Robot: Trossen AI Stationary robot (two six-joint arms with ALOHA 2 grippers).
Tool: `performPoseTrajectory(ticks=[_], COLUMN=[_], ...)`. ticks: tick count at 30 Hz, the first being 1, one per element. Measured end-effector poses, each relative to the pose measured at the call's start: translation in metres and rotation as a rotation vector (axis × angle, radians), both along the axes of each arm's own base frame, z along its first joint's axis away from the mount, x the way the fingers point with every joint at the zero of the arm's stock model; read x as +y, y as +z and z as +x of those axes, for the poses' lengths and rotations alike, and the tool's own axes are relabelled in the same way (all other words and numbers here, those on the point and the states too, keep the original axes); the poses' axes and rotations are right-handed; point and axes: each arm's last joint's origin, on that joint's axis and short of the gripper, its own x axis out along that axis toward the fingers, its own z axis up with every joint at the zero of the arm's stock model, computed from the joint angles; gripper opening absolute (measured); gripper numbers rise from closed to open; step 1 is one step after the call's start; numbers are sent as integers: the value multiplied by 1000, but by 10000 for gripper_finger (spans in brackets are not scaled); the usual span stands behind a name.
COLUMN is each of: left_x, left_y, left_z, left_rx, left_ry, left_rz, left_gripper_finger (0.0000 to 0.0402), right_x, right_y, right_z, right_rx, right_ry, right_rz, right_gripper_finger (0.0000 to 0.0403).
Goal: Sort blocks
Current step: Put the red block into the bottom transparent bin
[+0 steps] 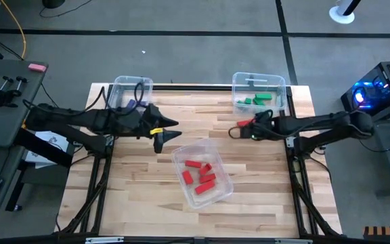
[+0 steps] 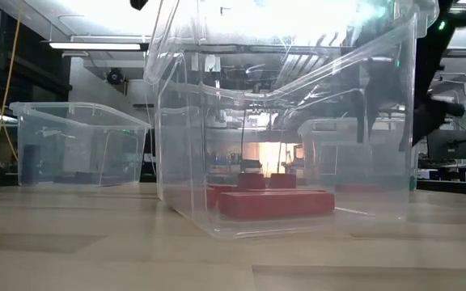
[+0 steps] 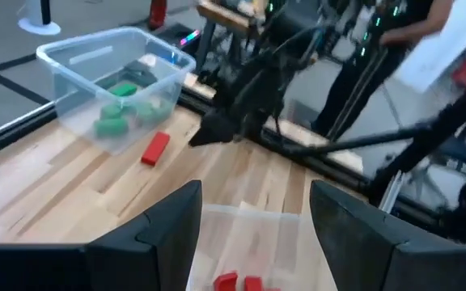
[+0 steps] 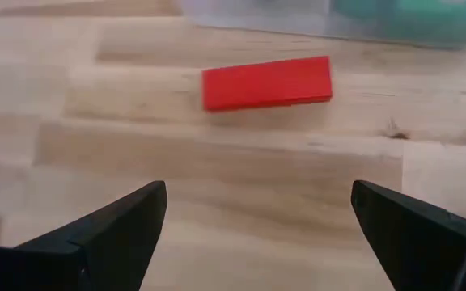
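The step in hand looks like the pick-up of the last stray block: one red bar (image 4: 266,82) lies flat on the bare wooden table (image 1: 141,196), just ahead of the right gripper (image 4: 257,218), whose two fingers are spread wide and hold nothing. From that gripper's own view the bar sits crosswise beyond the fingertips, roughly centred between them but a little further out, and just behind the bar stands the wall of the clear bin with green blocks (image 1: 259,91). In the high view the same bar (image 1: 244,124) shows only as a small red sliver at the gripper's tip (image 1: 237,130), so whether the fingers already straddle it cannot be settled there. The next move probably calls for the right gripper to reach forward a touch, drop around the bar's narrow sides and close, then carry it away to the clear bin of red blocks (image 1: 202,173), which lies well off to that gripper's side, near the middle of the table. The left gripper (image 1: 168,131) waits just beside that bin's near corner, its fingers (image 3: 158,234) parted and empty, with the tops of two red blocks (image 3: 241,282) peeking up between them. A third clear bin (image 1: 131,93) stands behind the left arm; dark shapes show through it, but the arm covers much of it and its contents cannot be named. In the low view the red bin's wall fills the middle of the frame and hides the stray bar altogether.
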Motion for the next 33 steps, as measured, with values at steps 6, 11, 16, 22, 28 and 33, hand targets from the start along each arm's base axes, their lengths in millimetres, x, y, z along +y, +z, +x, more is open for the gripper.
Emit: performPoseTrajectory(ticks=[6, 11, 16, 22, 28, 33], left_x=[-1, -1, -6, -6, -6, -6], left_y=[-8, -8, -8, -8, -8, -8], left_z=[0, 0, 0, 0, 0, 0], left_rx=[-12, -15, -15, -15, -15, -15], left_ry=[28, 31, 15, 14, 16, 17], left_rz=[-34, -50, -50, -49, -47, -47], left_gripper_finger=[218, 218, 218, 218, 218, 218], right_x=[-32, -51, -52, -56, -60, -63], right_y=[-11, -20, -29, -27, -33, -42], right_z=[7, 11, 15, 20, 21, 28], right_rx=[-15, 57, 106, 68, 82, 92], right_ry=[6, 44, 70, 45, 21, 2], right_rz=[-30, -1, 6, -60, -44, -64], right_gripper_finger=[370, 276, 117, 18, 5, 2])
